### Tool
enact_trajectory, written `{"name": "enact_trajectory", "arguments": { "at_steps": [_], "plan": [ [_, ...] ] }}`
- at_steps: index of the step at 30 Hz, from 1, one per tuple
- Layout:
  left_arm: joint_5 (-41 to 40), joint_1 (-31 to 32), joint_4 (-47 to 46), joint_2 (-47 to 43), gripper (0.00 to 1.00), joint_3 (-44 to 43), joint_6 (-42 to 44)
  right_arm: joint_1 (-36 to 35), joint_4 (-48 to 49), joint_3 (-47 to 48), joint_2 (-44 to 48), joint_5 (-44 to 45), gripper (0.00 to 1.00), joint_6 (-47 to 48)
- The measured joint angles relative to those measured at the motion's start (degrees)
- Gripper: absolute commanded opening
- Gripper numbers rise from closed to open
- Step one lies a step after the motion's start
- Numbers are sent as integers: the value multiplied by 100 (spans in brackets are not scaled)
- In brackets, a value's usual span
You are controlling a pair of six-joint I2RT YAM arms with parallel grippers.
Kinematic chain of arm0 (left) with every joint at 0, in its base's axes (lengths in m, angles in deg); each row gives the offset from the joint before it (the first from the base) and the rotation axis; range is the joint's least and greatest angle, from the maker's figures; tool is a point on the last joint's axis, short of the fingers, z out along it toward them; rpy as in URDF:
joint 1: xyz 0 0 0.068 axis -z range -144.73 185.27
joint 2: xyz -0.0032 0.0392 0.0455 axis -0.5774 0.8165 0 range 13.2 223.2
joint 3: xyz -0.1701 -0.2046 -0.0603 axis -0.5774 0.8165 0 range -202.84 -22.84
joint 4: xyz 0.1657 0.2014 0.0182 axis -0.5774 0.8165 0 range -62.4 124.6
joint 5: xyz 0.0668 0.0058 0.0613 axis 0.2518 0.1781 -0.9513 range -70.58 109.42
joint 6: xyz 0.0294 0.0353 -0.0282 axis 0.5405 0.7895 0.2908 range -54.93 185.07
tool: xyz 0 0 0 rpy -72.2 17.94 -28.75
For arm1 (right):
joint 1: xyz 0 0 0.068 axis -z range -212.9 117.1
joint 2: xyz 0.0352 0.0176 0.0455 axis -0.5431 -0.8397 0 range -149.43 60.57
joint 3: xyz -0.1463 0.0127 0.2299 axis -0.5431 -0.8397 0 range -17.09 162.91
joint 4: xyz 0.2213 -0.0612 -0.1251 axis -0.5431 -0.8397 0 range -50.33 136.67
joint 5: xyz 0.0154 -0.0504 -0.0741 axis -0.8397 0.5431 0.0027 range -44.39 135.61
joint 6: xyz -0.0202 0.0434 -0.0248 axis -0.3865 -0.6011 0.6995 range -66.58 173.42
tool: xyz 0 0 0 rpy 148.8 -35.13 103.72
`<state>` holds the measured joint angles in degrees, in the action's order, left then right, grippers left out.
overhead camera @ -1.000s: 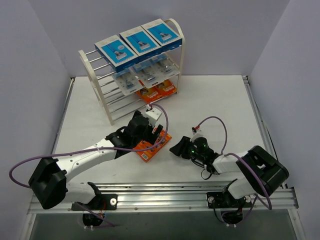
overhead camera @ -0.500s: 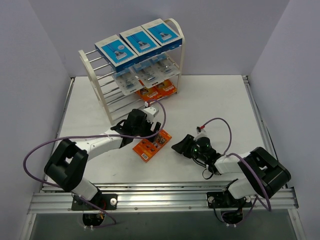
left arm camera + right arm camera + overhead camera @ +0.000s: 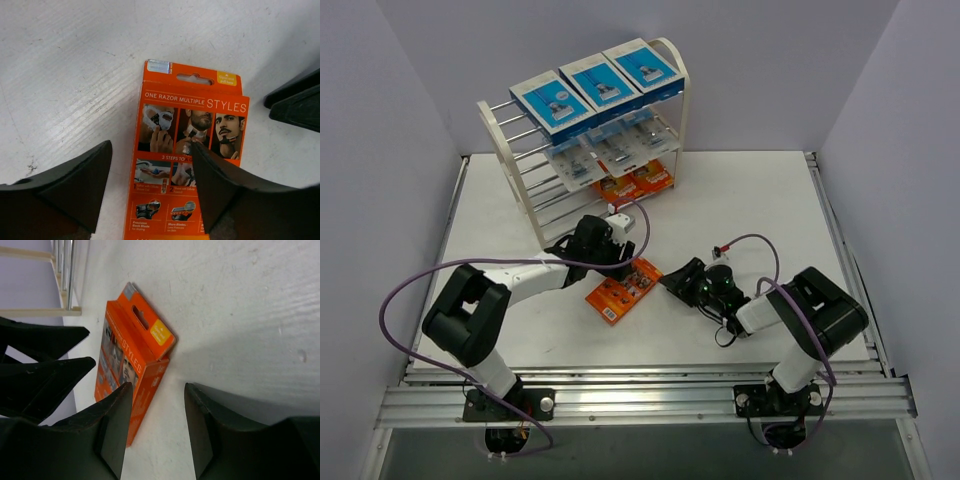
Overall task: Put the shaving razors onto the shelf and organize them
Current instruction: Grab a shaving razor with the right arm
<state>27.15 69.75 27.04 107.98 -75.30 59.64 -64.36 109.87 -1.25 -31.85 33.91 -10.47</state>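
Shaving razors sat mostly racked on the white-framed shelf of thin chrome rods [image 3: 675,75], at 11 o'clock on the white bench [image 3: 750,200]; three blue boxes [image 3: 600,80] filled its top tier, three clear blister packs [image 3: 610,150] the next, two orange packs [image 3: 638,182] the third. One flat orange cardboard pack [image 3: 623,288] lay face up on the bench, well apart from the shelf, its hang-hole end toward 2 o'clock in the top view.

The left hand [image 3: 150,147] hung low over it with fingers apart, one above bare bench beside a long edge, the other over the printed face; nothing was clamped. The right hand [image 3: 157,387], fingers likewise apart and empty, lay near the pack at 3 o'clock, pointing at its hang-hole end.

The step in hand looked like the pickup of this last pack. A clean pinch probably needed the left hand shifted sideways until both fingers cleared the long edges, then lowered square to the bench before closing; the right hand could steady the far end so the thin pack did not skate. The third tier seemed to have room at 8 o'clock of its orange pair; sliding the pack in flat and level should keep it from catching on the rods.
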Motion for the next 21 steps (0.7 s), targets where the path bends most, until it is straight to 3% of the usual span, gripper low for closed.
{"name": "enact_trajectory", "arguments": {
  "at_steps": [4,21],
  "plan": [
    [70,-4,9,20,56,-68,0,2,352,229,-411,44,45,-313],
    [179,-7,240,173,40,-345,7,2,1733,564,-1587,140,43,-1095]
  ]
}}
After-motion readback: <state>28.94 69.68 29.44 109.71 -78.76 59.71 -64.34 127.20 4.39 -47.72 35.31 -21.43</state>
